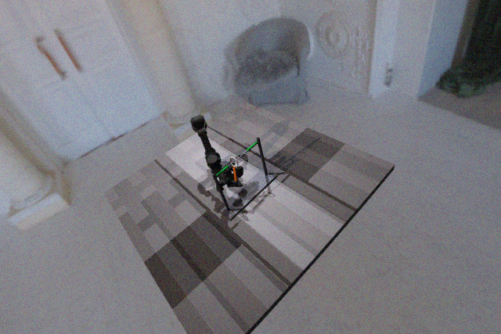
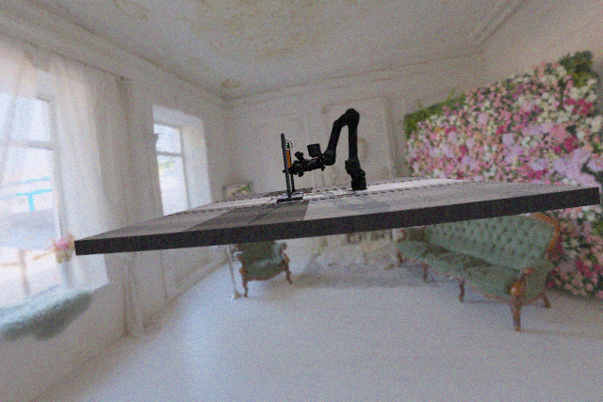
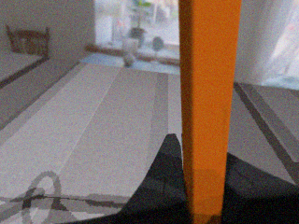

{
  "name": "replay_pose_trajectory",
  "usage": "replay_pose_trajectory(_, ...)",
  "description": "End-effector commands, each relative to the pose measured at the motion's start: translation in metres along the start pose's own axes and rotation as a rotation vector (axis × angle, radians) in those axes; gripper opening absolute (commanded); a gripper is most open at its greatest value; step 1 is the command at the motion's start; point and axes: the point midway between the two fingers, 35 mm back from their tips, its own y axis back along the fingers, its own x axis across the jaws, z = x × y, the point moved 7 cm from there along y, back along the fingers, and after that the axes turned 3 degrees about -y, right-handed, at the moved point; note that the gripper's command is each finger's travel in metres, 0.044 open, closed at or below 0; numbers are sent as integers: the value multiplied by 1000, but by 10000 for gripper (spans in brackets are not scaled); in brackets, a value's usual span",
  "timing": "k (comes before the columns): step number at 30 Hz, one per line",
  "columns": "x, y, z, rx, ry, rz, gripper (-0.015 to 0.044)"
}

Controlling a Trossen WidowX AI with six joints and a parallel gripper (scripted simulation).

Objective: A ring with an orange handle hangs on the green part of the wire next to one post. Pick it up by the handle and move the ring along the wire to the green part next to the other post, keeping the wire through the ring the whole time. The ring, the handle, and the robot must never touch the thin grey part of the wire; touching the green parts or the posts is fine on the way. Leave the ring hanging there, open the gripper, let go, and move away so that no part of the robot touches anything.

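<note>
orange handle (image 1: 235, 174) (image 2: 288, 158) (image 3: 208, 103) pinched in nearly closed jaws (image 1: 239, 178) (image 2: 287, 171); no readable writing.

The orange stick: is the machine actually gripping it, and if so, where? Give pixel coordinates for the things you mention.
Yes, the pincer (image 3: 178, 141) holds the orange handle (image 1: 235, 174) (image 2: 288, 159) (image 3: 209, 93) by its lower part, below the ring (image 1: 234, 167) (image 2: 289, 145).
</note>
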Motion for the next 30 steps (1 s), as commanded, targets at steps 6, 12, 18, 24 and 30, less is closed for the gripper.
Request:
replay_pose_trajectory(6, 5, -1, 1, -7, 34, 14, -150)
replay_pose_trajectory(12, 15, -1, 0, -8, -1, 5, -150)
replay_pose_trajectory(18, 29, 0, -1, -5, -65, -11, -150)
replay_pose_trajectory(24, 41, 5, 3, 43, -123, -23, -150)
replay_pose_trajectory(30, 56, 11, 9, 106, -207, -37, -150)
